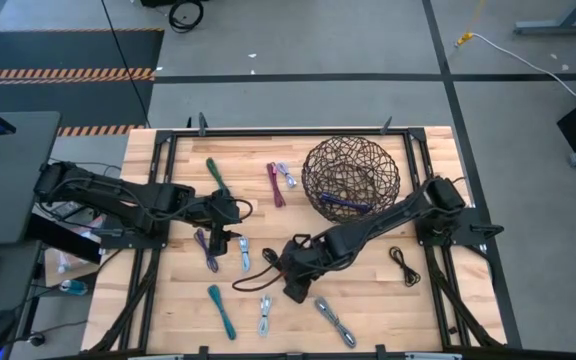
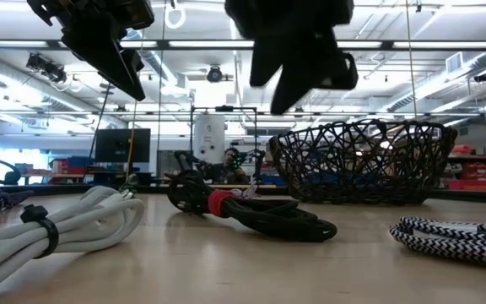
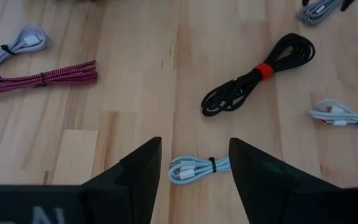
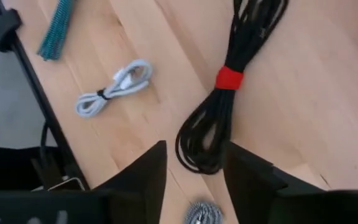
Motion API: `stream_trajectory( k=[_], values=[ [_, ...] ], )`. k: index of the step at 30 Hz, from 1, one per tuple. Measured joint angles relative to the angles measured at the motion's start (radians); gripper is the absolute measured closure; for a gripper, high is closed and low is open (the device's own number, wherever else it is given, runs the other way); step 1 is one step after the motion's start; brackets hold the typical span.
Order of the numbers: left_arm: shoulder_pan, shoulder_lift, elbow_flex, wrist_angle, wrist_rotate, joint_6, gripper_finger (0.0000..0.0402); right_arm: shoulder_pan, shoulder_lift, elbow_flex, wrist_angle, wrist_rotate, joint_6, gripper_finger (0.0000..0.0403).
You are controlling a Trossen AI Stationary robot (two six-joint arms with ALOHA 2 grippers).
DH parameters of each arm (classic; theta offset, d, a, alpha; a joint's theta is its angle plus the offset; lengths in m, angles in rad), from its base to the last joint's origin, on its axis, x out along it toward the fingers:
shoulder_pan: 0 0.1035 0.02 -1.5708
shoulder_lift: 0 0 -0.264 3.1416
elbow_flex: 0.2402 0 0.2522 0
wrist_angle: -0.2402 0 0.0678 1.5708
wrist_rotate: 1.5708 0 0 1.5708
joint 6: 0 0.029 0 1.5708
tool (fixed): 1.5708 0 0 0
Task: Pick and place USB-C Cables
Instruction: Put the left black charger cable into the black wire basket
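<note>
black cable [image 4: 225, 93]: lay on the table w/ red tie mid-bundle, just ahead of my right gripper [image 4: 194, 171], one loop end reaching between the fingers; not held.
right gripper: fingers stood wide apart, nothing in them, hanging over mid-table.
left gripper [image 3: 194, 168]: also wide, empty, over a pale blue cable [image 3: 194, 169] that lay betw. its fingers on the wood.
risk 1: I judged a grab at the loop end could catch only a few strands, so the bundle might unravel or swing on the way over. Cause: gripper sat off the tie, over the loose end.
risk 2: both arms worked close at mid-table; I reckoned a wide sweep by either could clip the other.
risk 3: carrying to the basket [image 1: 351, 178], a dangling tail could snag the wire rim.
basket: behind right arm, one purple cable [image 1: 346, 205] seen inside in high view.
others near: white cable [image 4: 114, 86] and teal cable [image 4: 56, 28] lay apart from the black one; grey braided cable [image 1: 335, 322] at front; pink cable [image 3: 39, 79] and a grey cable [image 3: 14, 48] farther off in left wrist view.
in the way: nothing lay on the black cable; path to basket ran back along my own right arm.
</note>
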Motion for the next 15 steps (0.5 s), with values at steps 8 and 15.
stream_trajectory(
  k=[8,15],
  values=[
    [0.0,0.0,0.0,0.002,0.0,0.0,0.0207,0.0,0.042,0.001,-0.003,-0.016,-0.008,0.0222],
    [0.0,0.0,0.0,0.003,0.0,0.0,0.0207,0.002,0.102,0.0,-0.015,-0.044,-0.009,0.0221]
  ],
)
